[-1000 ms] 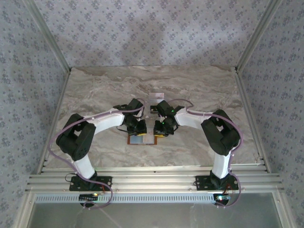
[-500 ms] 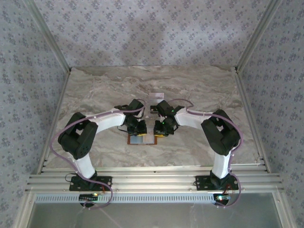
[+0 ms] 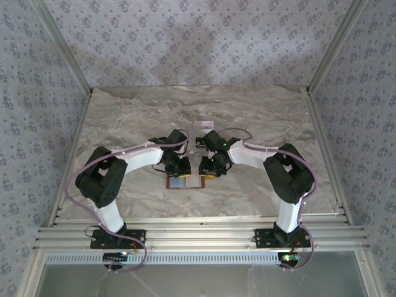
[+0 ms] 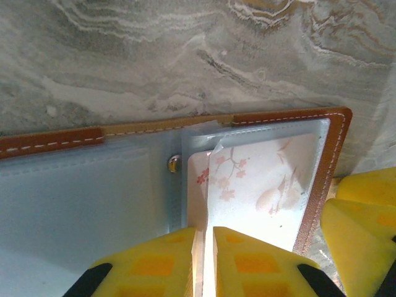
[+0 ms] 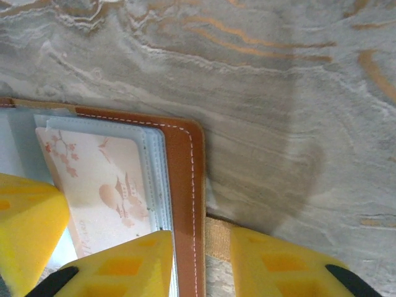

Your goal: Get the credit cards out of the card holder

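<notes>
The card holder (image 3: 186, 181) lies open on the table (image 3: 260, 111); a card (image 4: 260, 179) sits in its right side

On my overhead feed the tabletop (image 3: 124, 124) is a marbled grey-beige slab. I see the card holder (image 3: 185, 182) lying open and flat on it, about midway between the left and right edges and nearer the near edge than the far one, its grey-blue inside facing up. Its strap tab (image 5: 218, 235) rests on the tabletop just off the holder's right edge. A whitish card (image 3: 202, 126) lies flat farther back, apart from the holder.
</notes>
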`<state>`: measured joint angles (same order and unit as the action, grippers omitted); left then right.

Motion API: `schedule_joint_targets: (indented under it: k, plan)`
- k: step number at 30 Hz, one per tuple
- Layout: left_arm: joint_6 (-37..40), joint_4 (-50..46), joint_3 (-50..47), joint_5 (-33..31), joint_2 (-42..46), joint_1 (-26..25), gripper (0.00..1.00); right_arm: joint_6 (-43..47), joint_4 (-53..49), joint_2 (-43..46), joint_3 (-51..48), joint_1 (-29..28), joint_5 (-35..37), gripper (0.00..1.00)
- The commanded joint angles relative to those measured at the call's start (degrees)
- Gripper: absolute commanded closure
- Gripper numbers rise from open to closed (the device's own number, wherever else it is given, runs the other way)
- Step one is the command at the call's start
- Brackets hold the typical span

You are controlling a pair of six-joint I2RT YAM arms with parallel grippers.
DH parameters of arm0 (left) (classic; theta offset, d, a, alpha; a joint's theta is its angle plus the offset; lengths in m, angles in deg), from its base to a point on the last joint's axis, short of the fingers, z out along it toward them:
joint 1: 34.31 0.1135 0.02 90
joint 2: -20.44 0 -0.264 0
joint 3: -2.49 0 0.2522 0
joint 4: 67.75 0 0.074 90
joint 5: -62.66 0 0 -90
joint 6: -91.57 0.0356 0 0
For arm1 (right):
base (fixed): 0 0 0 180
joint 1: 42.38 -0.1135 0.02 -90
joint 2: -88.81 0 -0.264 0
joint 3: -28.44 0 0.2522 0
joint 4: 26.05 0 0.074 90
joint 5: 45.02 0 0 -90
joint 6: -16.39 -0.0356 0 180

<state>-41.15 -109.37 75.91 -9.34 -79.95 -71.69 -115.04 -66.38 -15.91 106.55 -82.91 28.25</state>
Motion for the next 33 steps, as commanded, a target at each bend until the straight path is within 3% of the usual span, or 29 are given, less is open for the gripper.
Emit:
schedule_joint_targets:
  k: [1, 11, 33]
  plan:
    - [0.1, -0.8, -0.8, -0.6, 2.4, 0.0, 0.84, -0.7, -2.1, 0.8, 2.1, -0.9, 1.3, 0.66]
    - [-0.1, -0.5, -1.0, -0.1, 3.1, 0.0, 0.84, 0.0, -6.4, -3.8, 6.9, -2.8, 5.5, 0.60]
    - [-0.3, 3.6, -3.8, 2.3, 1.3, 0.6, 0.79, 1.1, -7.6, -5.7, 6.9, -3.4, 7.2, 0.70]
